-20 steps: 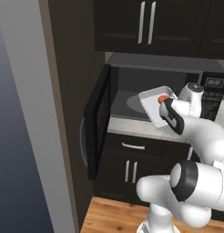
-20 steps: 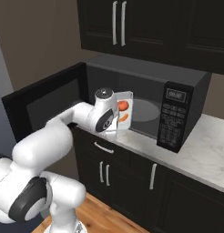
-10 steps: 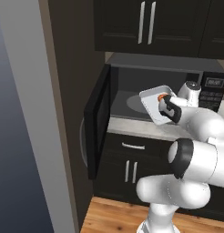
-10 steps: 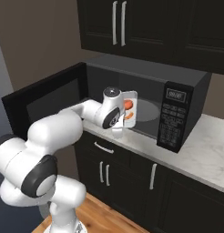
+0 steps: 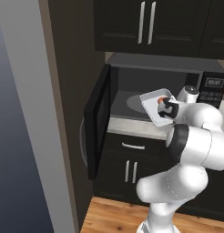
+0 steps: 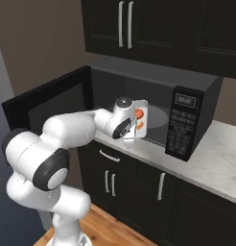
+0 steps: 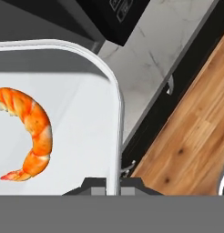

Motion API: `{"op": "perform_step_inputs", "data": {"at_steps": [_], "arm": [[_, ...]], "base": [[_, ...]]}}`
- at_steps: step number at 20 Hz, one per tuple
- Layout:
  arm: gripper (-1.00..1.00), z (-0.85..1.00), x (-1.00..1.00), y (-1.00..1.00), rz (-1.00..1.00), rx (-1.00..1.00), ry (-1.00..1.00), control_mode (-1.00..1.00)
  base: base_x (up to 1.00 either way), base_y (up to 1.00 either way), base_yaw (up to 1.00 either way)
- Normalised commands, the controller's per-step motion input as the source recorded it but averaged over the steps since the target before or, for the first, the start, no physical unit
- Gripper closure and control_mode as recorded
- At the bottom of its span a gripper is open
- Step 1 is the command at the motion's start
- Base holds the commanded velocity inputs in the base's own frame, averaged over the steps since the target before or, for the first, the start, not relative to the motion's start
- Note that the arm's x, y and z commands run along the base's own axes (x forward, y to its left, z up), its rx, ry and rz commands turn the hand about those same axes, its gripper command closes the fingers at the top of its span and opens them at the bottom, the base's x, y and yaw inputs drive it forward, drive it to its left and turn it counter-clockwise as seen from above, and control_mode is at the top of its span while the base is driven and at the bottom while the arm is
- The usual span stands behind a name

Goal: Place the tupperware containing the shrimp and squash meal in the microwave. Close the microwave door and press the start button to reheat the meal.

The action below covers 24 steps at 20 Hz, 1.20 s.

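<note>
End effector [image 7: 113,184] jaws pinch narrow on the rim of the tupperware [image 7: 82,136], which hangs tilted in the air at the mouth of the open microwave [image 6: 187,103], just above the table [image 6: 220,158]. A curved orange shrimp [image 7: 29,132] lies inside the tray. The cavity lies straight ahead beyond the tray, so I judge the next move is inward, levelling it. The microwave door [image 5: 98,123] stands swung wide to the left.

The shallow white plastic tupperware [image 5: 154,105] hangs tilted at the mouth of the wide black box microwave [image 6: 187,110]. The black glass microwave door [image 5: 98,122] stands open on the left.
</note>
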Motion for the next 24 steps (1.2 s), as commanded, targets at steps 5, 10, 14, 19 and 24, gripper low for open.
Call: {"op": "perform_step_inputs", "data": {"at_steps": [5, 10, 14, 19, 24], "arm": [[1.0, -0.04, 0.31, -0.13, 0.0, 0.0, 0.0, -1.0], [1.0, 0.0, 0.4, -0.04, 0.0, 0.0, 0.0, -1.0], [1.0, -0.01, 0.41, -0.05, 0.01, 0.0, 0.0, -1.0], [1.0, -0.06, 0.39, -0.16, 0.0, 0.0, 0.0, -1.0], [1.0, -0.04, 0.43, -0.16, 0.0, 0.0, 0.0, -1.0]], "base": [[0.0, 0.0, 0.0], [0.0, 0.0, 0.0], [0.0, 0.0, 0.0], [0.0, 0.0, 0.0], [0.0, 0.0, 0.0]]}}
